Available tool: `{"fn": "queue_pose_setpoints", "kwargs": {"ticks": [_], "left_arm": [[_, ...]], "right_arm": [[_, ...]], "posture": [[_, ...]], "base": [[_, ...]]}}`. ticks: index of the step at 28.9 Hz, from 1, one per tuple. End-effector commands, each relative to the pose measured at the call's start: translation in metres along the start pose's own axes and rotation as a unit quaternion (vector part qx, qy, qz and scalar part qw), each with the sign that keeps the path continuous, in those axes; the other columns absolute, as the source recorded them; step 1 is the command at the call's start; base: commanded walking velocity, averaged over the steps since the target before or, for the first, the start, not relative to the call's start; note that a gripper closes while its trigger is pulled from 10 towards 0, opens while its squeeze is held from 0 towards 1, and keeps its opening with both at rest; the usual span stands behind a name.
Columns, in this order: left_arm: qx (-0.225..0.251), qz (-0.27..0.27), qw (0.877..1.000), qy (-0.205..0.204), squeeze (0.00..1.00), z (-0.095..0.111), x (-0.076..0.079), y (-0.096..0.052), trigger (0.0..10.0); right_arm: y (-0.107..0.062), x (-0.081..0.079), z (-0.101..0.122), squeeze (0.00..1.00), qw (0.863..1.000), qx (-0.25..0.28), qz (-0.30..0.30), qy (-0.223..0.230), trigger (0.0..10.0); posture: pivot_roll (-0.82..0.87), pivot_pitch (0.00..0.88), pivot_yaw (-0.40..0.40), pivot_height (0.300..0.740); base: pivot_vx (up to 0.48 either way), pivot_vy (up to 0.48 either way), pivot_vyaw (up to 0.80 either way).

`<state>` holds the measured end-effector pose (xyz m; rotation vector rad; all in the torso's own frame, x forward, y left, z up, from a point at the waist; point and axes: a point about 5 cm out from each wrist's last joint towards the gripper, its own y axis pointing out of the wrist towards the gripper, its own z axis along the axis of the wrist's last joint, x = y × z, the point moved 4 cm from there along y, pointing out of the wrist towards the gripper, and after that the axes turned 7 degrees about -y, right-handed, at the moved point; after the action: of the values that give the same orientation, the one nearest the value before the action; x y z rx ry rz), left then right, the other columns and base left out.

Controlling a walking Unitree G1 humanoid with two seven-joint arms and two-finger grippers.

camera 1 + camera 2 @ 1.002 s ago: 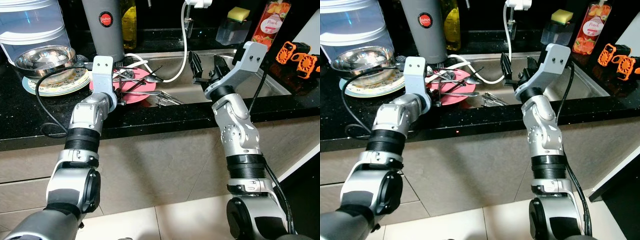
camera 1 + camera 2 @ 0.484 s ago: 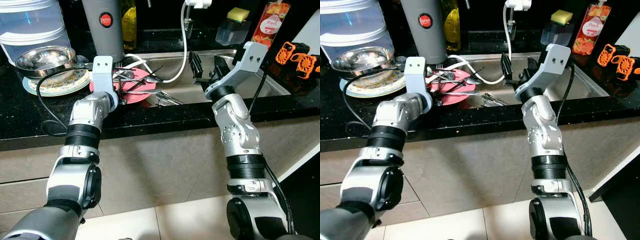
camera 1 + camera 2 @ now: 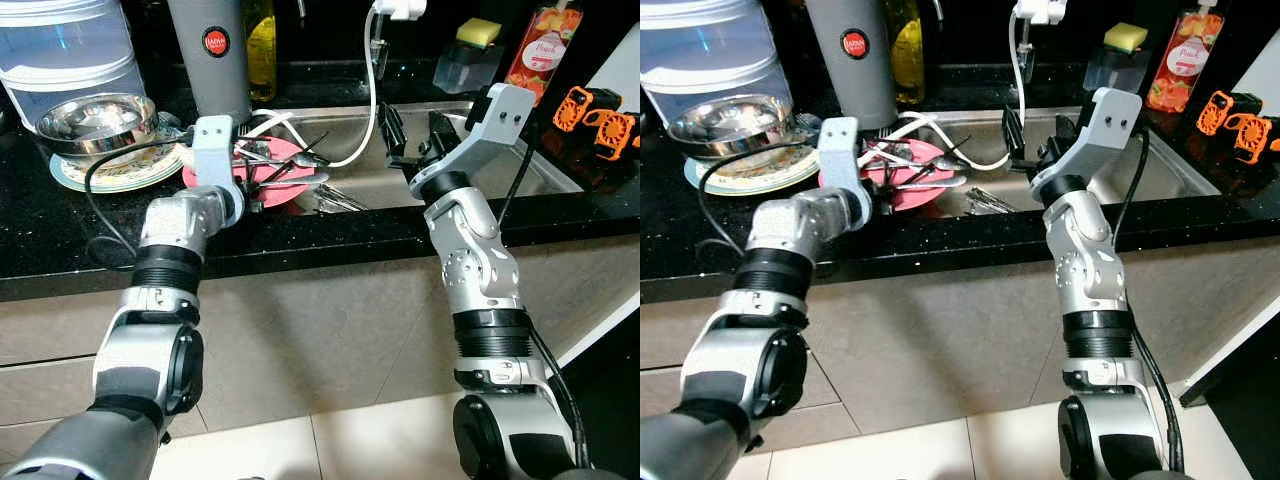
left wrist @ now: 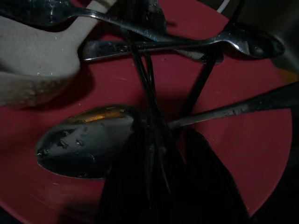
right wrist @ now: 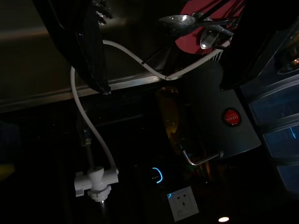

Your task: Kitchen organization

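Left end effector (image 4: 154,186) sits low over the red plate (image 3: 285,190) at the sink's left edge, centre-left of the left eye frame. In the left wrist view its two black fingers (image 4: 205,186) are close together around thin black chopsticks (image 4: 145,79), next to a big steel spoon (image 4: 88,140); a real pinch can't be confirmed, so cannot tell. A second spoon (image 4: 247,42) and a white ladle-like utensil (image 4: 37,60) also lie on the plate, details the head views only show as a cutlery tangle.

Right end effector (image 3: 410,135) hangs over the steel sink (image 3: 540,165), upper centre-right of the frame, fingers (image 5: 88,51) spread wide apart, holding nothing.

Grey flask (image 3: 208,55) at upper left has a red round badge (image 3: 215,42) reading "JAPAN"; the right wrist view shows the same badge (image 5: 230,116) blurred but partly legible. Orange bottle (image 3: 535,50) at upper right has a label that looks like "Peach". White hose (image 3: 368,90) runs from the tap down toward the plate.

On the black desk (image 3: 330,225), upper left: steel bowl (image 3: 95,115) on a patterned plate (image 3: 120,172), clear water container (image 3: 65,50) behind, black cable (image 3: 100,215) looping in front. Yellow sponge (image 3: 478,28) sits on a holder behind the sink; orange objects (image 3: 595,110) at far right.
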<state>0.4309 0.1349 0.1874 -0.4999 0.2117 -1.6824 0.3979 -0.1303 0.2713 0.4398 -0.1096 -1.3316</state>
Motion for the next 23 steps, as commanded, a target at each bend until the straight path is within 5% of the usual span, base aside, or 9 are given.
{"fn": "queue_pose_setpoints", "kwargs": {"ticks": [1,11,13,14,23], "left_arm": [[-0.065,0.03,0.997,0.0,0.0,-0.036,-0.017,0.004,0.0],[-0.036,0.036,0.999,0.003,0.0,-0.027,-0.018,0.003,0.0],[0.014,0.043,0.999,0.018,0.0,-0.011,-0.017,0.0,5.4],[0.035,0.057,0.997,0.037,0.0,-0.005,-0.018,-0.003,9.9],[0.148,0.099,0.977,0.119,0.0,0.029,-0.016,-0.018,10.0]], "right_arm": [[-0.002,0.001,-0.001,0.0,1.0,-0.003,-0.002,0.002,10.0],[-0.001,0.001,-0.002,0.0,1.0,-0.003,0.0,0.001,10.0],[0.0,0.001,-0.001,0.0,1.0,-0.003,0.001,0.001,10.0],[0.0,0.001,-0.001,0.0,1.0,-0.002,0.002,0.001,10.0],[0.001,0.0,-0.001,0.0,1.0,-0.003,0.003,0.002,10.0]], "posture": [[0.14,0.0,-0.009,0.74],[0.14,0.0,-0.012,0.74],[0.15,0.0,-0.013,0.74],[0.15,0.0,-0.013,0.74],[0.15,0.0,-0.016,0.74]], "base": [[0.0,0.0,0.0],[0.0,0.0,0.0],[0.0,0.0,0.0],[0.0,0.0,0.0],[0.0,0.0,0.0]]}}
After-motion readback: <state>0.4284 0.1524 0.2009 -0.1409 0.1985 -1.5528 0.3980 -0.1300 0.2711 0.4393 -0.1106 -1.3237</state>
